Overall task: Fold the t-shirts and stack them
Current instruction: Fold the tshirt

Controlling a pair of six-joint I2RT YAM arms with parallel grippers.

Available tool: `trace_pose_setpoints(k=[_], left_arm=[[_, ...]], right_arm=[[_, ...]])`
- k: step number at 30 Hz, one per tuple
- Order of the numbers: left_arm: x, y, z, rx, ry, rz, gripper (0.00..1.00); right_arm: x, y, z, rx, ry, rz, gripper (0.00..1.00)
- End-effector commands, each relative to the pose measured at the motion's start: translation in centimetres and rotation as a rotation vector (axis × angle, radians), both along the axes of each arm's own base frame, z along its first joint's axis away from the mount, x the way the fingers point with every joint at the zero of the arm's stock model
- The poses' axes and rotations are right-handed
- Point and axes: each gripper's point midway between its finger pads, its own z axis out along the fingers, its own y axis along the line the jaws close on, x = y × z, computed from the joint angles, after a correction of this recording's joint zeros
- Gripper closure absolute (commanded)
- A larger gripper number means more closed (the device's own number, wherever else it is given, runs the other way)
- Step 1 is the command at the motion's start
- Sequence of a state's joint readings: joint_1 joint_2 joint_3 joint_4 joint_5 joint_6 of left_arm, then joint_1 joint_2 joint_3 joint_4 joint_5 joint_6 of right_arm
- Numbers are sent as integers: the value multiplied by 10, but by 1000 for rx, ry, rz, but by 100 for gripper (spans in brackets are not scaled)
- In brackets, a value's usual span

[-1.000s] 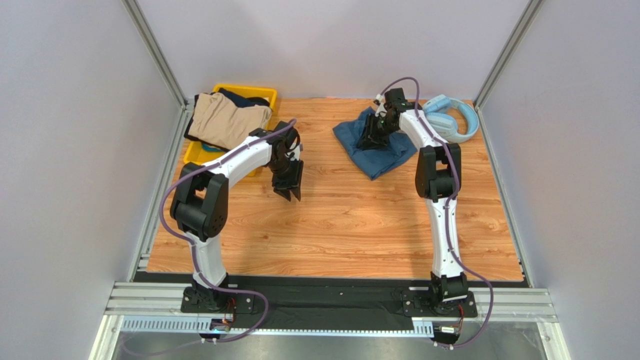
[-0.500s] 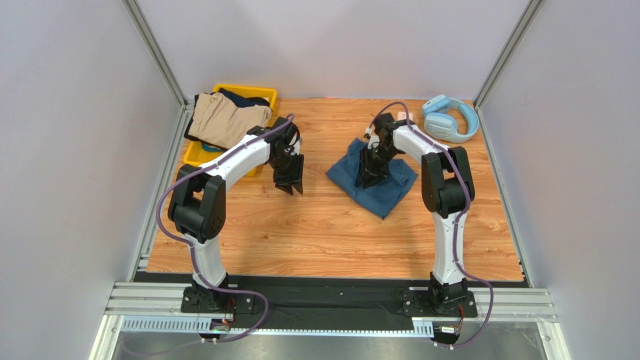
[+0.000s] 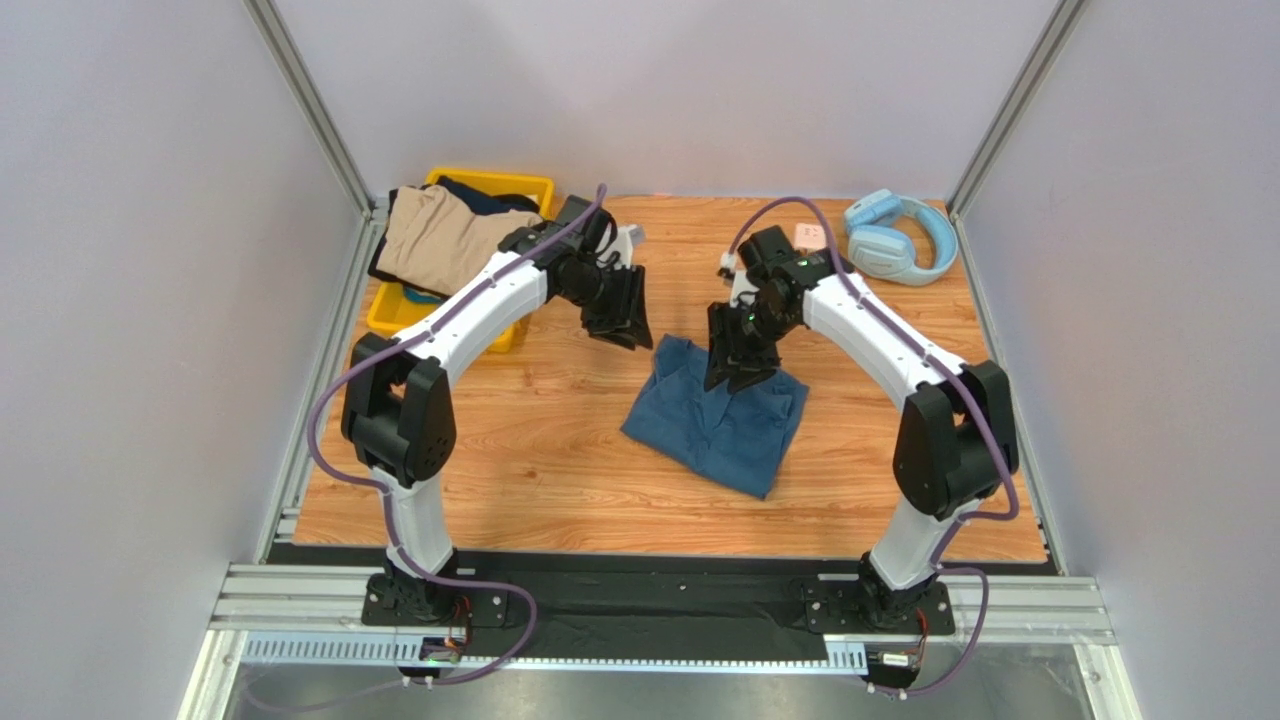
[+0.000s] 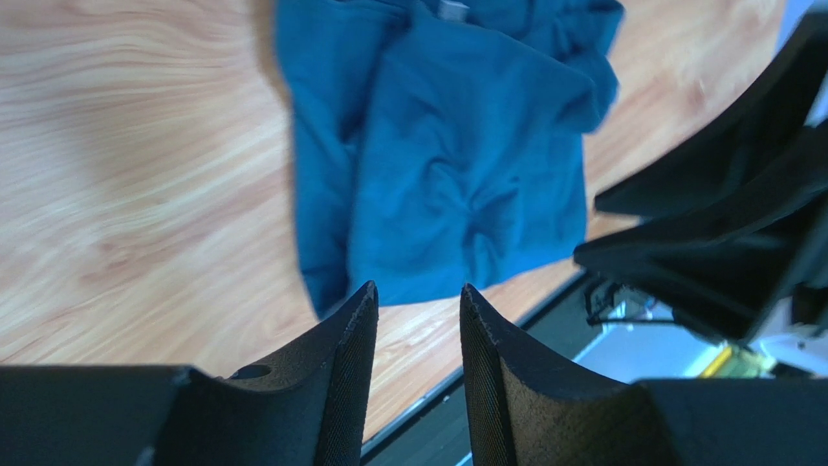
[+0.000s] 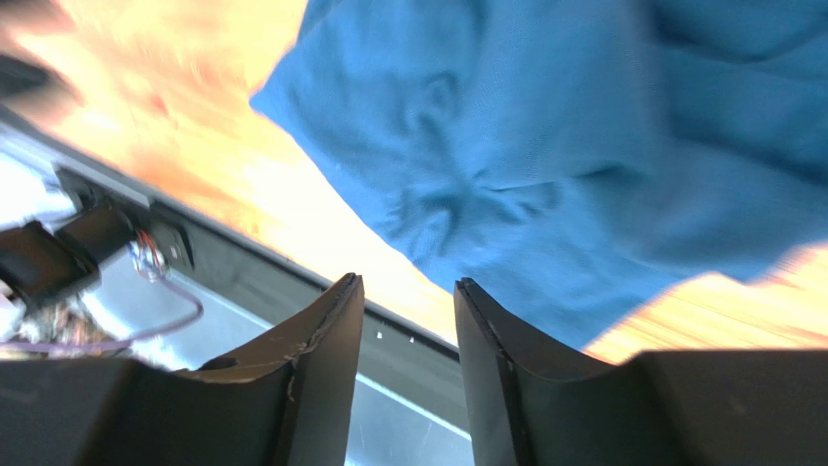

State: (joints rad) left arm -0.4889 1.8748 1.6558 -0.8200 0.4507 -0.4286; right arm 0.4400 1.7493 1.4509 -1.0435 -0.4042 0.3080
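While the top view lays out the whole scene, only the wrist cameras show how the fingers stand. From above, the teal-blue t-shirt (image 3: 718, 420) lies roughly folded near the middle of the desk (image 3: 496, 465). The right gripper (image 3: 736, 368) hangs at its far edge, and the left gripper (image 3: 619, 318) is just beyond the shirt's far left corner, apart from the cloth. A tan garment (image 3: 443, 240) and a navy garment (image 3: 493, 195) are bunched in the yellow bin (image 3: 394, 308) at the far left corner. Light-blue headphones (image 3: 902, 237) sit at the far right corner.

The left wrist view adds that the left gripper (image 4: 418, 301) is spread with nothing between its fingers. The shirt (image 4: 457, 146) lies wrinkled on the wood beyond them, and the right arm's dark fingers (image 4: 700, 262) show at the side. The right wrist view, which is blurred, shows the right gripper (image 5: 408, 291) likewise spread and empty. The cloth (image 5: 583, 146) lies past its tips, and a dark strip (image 5: 224, 257) runs along the desk's near edge.
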Motion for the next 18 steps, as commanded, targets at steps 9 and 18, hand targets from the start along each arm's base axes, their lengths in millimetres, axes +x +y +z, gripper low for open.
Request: trace_pose_setpoints(k=[9, 18], left_arm=[[-27, -46, -56, -6, 86, -175, 54], [1, -44, -77, 85, 38, -174, 50]], right_arm=[[8, -59, 1, -276, -101, -55, 43], [27, -73, -11, -368, -149, -55, 39]])
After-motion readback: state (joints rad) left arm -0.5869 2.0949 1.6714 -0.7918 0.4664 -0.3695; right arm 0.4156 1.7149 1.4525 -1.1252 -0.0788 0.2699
